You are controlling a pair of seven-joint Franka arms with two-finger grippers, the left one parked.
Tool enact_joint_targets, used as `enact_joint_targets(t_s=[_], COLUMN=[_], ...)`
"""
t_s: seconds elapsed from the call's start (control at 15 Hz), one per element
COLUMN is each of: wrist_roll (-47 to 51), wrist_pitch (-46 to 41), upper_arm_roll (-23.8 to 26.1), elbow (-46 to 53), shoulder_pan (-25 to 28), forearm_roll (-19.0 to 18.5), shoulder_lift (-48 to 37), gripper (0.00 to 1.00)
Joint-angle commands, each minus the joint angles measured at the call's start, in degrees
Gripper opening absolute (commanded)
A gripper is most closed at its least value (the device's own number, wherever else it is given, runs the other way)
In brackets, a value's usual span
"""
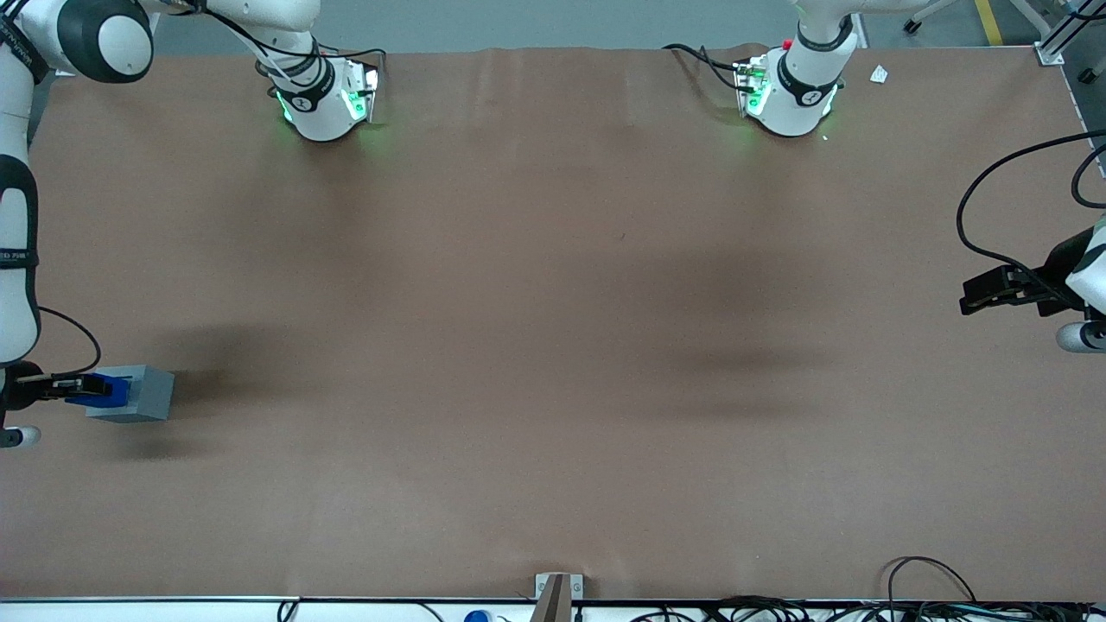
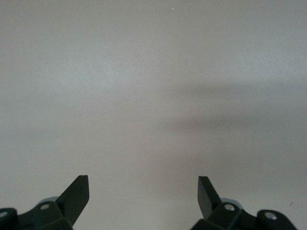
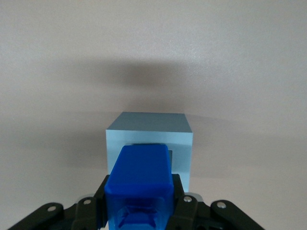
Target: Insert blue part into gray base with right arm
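At the working arm's end of the table [image 1: 553, 345], the right arm [image 1: 17, 259] brings its gripper [image 1: 73, 389] level with the gray base [image 1: 143, 393]. Its jaws are clamped on the blue part [image 3: 139, 175], whose front end meets the base's open face.

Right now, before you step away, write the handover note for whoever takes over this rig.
Gripper: the right arm's black two-finger gripper is shut on the small bright blue plastic part, low over the table at the working arm's end.
Things: the light gray cube-like base stands on the brown table. The blue part's tip is at the base's square opening; how deep it sits is hidden.
Done: part picked up, brought to the base, lined up with the opening.
Left: push it fully home, release, pull the gripper away.
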Motion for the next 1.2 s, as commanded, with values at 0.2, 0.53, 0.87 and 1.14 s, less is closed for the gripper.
enact_joint_targets(t_s=[0.2, 0.53, 0.87, 1.14], wrist_roll=[4.13, 4.85, 4.76, 4.85], wrist_pitch=[0.26, 0.26, -0.18, -0.35], upper_arm_roll=[0.17, 0.26, 0.26, 0.26], elbow=[1.45, 1.45, 1.36, 1.19], shoulder_pan=[-0.13, -0.13, -0.57, -0.39], forearm_roll=[-0.56, -0.48, -0.3, 0.14], shoulder_lift=[1.27, 1.27, 1.27, 1.01], gripper=[0.0, 0.0, 0.0, 0.0])
